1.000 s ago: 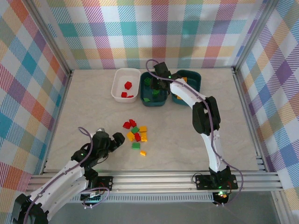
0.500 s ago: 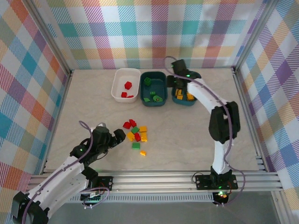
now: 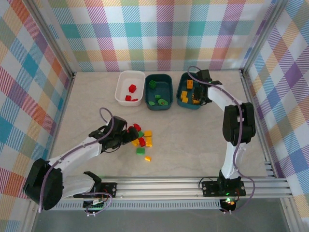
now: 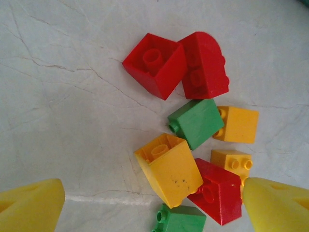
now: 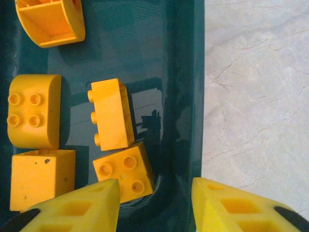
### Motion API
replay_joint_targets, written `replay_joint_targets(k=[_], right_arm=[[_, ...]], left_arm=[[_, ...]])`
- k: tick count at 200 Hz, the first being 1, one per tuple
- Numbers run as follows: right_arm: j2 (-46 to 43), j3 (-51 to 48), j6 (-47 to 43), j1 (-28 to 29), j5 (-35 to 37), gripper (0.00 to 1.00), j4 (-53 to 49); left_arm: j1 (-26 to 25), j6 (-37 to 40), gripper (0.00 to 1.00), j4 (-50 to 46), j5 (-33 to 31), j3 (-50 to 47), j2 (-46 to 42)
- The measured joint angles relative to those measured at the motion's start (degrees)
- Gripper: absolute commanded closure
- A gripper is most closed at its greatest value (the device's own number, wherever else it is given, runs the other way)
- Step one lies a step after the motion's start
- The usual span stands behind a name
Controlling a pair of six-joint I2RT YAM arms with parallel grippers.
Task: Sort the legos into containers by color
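three tubs stand in a row at the 12 o'clock edge of the desk (image 3: 87,116). the white tub (image 3: 117,92), at the 9 o'clock end of the row, has red bricks (image 3: 131,90) in it. the middle teal tub (image 3: 170,94) has green bricks (image 3: 159,101). the right teal tub (image 3: 179,94), at the 3 o'clock end, has yellow-orange bricks (image 3: 185,95).

the pile of loose legos (image 3: 141,139) lies on the desk, a little toward 7 o'clock from its middle. a single yellow-orange brick (image 3: 147,158) lies apart, at 5 o'clock of the pile.

the left end effector (image 3: 130,136) is at the 9 o'clock side of the pile. in the left wrist view its fingers (image 4: 29,208) are spread wide and hold nothing. below them lies an upturned yellow-orange brick (image 4: 169,170), with a red brick (image 4: 218,191) touching it at 4 o'clock and a green brick (image 4: 197,123) just beside it at 1 o'clock.

the right end effector (image 3: 198,98) is over the 3 o'clock wall of the right teal tub. from above its tips are hard to see against the dark plastic, so this place is approximate. in the right wrist view its fingers (image 5: 82,205) are apart and empty, and the tub wall (image 5: 186,72) runs between them.
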Motion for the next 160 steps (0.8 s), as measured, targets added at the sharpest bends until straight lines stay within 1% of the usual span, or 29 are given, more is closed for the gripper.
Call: replay_joint_targets(k=[31, 59, 101, 125, 160], right_arm=[[-0.33, -1.44, -0.68, 0.00, 0.76, 0.68, 1.62], [-0.35, -1.90, -2.14, -0.33, 0.04, 0.76, 3.13], [-1.46, -3.93, -3.93, -0.31, -1.07, 0.78, 6.45], [-2.78, -5.90, -5.09, -0.31, -2.36, 0.82, 7.89], [-5.49, -10.23, -9.64, 0.11, -4.52, 0.84, 10.82]], left_arm=[[-1.01, 0.11, 0.06, -0.28, -0.07, 2.27, 2.25], [-1.44, 0.55, 0.06, -0.28, -0.09, 4.15, 3.39], [-1.66, 0.74, 0.06, -0.35, -0.11, 4.94, 5.18], [-1.81, 0.76, 0.06, -0.35, -0.09, 5.22, 5.53], [-1.81, 1.18, 0.06, -0.61, -0.11, 6.45, 5.90]])
